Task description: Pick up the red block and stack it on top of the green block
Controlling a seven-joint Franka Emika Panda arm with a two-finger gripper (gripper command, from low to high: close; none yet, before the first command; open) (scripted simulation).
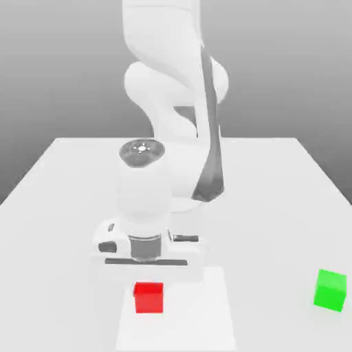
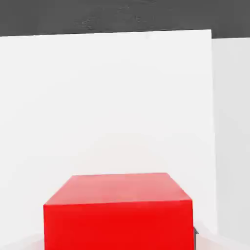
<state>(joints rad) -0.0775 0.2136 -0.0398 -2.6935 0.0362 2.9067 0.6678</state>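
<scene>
Exterior view, white pincer (image 1: 148, 283) closed on red block (image 1: 149, 298) above pale square patch (image 1: 177, 333) of the desk (image 1: 275, 227), green block (image 1: 330, 290) well apart, at the exterior view's right.

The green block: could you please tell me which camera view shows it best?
The exterior view shows the green block best: it stands whole on the table, near that view's right edge. In the hand view I cannot make it out; there, the red block is in front.

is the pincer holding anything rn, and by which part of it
The red block, held by two opposite side faces.
</scene>
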